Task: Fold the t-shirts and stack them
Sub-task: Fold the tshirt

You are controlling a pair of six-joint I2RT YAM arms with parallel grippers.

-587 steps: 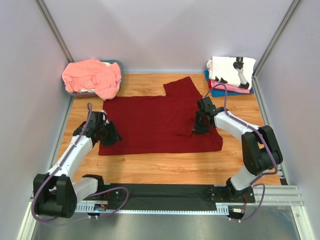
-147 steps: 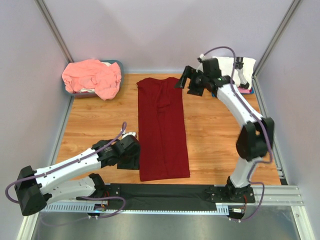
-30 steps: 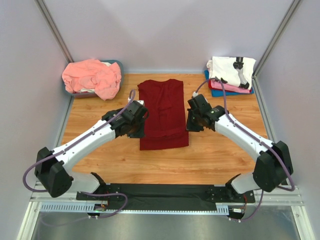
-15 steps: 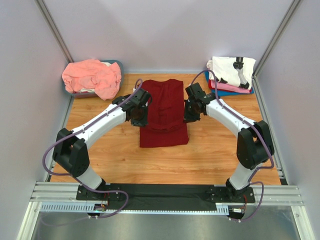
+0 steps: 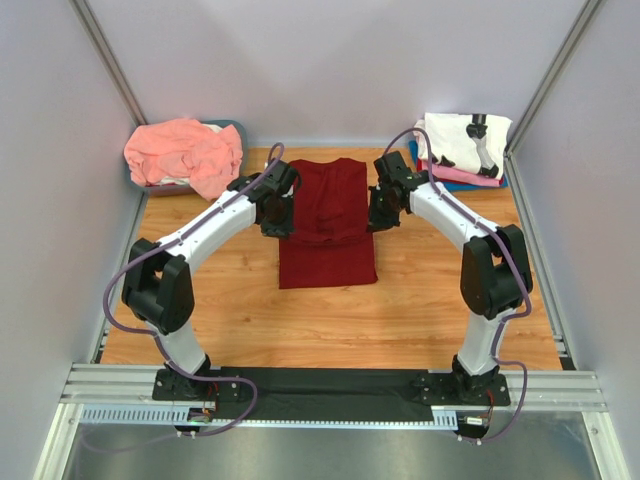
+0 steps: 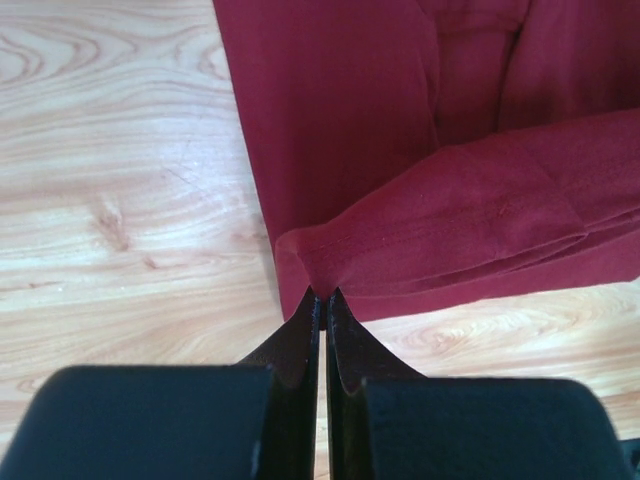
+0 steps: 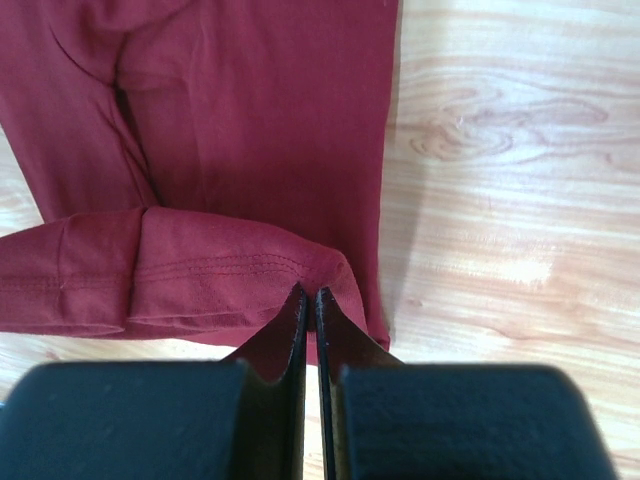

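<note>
- Wooden table (image 5: pixel 430 300): work surface, with both arm bases at its 6 o'clock edge.
- Dark red t-shirt (image 5: pixel 327 262): narrow strip at table centre, running 12 to 6. The 6 o'clock part was doubled over, so the stitched hem band lay across the shirt's middle. It shows as a raised fold in the left wrist view (image 6: pixel 340 120) and the right wrist view (image 7: pixel 250 130).
- Salmon-pink t-shirt (image 5: pixel 185 152): crumpled heap at 10 o'clock, spilling over a blue-grey bin (image 5: pixel 236 127). Well apart from the red shirt.
- Folded stack at 2 o'clock: white t-shirt w/ black print (image 5: pixel 455 138) on top, pink one (image 5: pixel 470 177) under it, blue one (image 5: pixel 440 186) at the bottom.
- Left gripper (image 5: pixel 281 226): at the red shirt's 9 o'clock edge. Jaws were pressed together, pinching the hem corner, w/ cloth bunched at the tips (image 6: pixel 322 297).
- Right gripper (image 5: pixel 377 220): at the shirt's 3 o'clock edge, level w/ the left one. Jaws were pressed together, pinching the other hem corner (image 7: pixel 307 292).
- Hem band spanned from one claw to the other.
</note>
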